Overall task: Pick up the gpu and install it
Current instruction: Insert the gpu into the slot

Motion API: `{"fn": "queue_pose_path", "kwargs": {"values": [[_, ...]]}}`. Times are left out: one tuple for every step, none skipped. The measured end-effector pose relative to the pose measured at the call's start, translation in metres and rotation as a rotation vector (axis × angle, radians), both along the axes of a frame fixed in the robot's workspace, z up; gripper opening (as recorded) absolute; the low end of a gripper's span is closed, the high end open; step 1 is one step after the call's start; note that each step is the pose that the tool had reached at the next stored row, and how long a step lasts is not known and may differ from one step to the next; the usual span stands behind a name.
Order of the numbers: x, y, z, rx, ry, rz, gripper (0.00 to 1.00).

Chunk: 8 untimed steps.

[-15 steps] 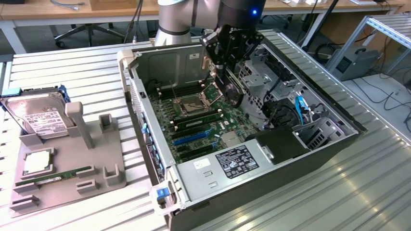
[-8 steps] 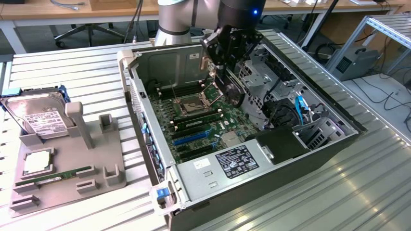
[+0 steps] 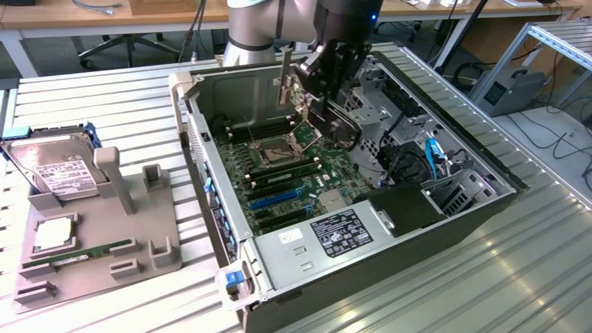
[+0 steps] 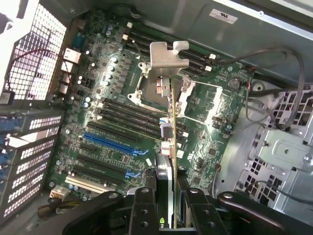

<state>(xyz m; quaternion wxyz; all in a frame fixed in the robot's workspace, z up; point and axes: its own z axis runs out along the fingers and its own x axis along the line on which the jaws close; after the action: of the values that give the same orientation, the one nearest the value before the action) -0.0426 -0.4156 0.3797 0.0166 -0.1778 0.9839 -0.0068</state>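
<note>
My gripper (image 3: pixel 321 83) hangs over the open computer case (image 3: pixel 481 208), shut on the gpu (image 3: pixel 335 126). The card is dark and hangs on edge above the motherboard (image 3: pixel 287 173), clear of it. In the wrist view the gpu (image 4: pixel 170 122) runs edge-on away from my gripper (image 4: pixel 167 191), and its silver bracket (image 4: pixel 168 58) sits at the far end over the processor socket. The black fingers (image 4: pixel 143 205) press on either side of the card. Blue expansion slots (image 4: pixel 110 142) lie on the board beside the card's line; I also see them as blue slots (image 3: pixel 276 200) in the exterior view.
At the exterior view's left a grey holder (image 3: pixel 120 222) carries a hard drive (image 3: pixel 55 173), a green RAM stick (image 3: pixel 79 255) and a processor (image 3: pixel 54 232). The case walls, a drive cage (image 3: pixel 370 104) and cables (image 3: pixel 434 156) ring the motherboard. Black RAM slots (image 4: pixel 132 115) lie near the card.
</note>
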Motion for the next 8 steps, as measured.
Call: {"fn": "queue_pose_path", "kwargs": {"values": [[0.0000,0.0000,-0.0001,0.0000,0.0000,0.016,0.27],[0.0000,0.0000,-0.0002,0.0000,0.0000,0.031,0.27],[0.0000,0.0000,-0.0002,0.0000,0.0000,0.044,0.27],[0.0000,0.0000,-0.0003,0.0000,0.0000,0.058,0.27],[0.0000,0.0000,-0.0003,0.0000,0.0000,0.072,0.27],[0.0000,0.0000,-0.0004,0.0000,0.0000,0.084,0.27],[0.0000,0.0000,-0.0004,0.0000,0.0000,0.096,0.27],[0.0000,0.0000,-0.0005,0.0000,0.0000,0.109,0.27]]}}
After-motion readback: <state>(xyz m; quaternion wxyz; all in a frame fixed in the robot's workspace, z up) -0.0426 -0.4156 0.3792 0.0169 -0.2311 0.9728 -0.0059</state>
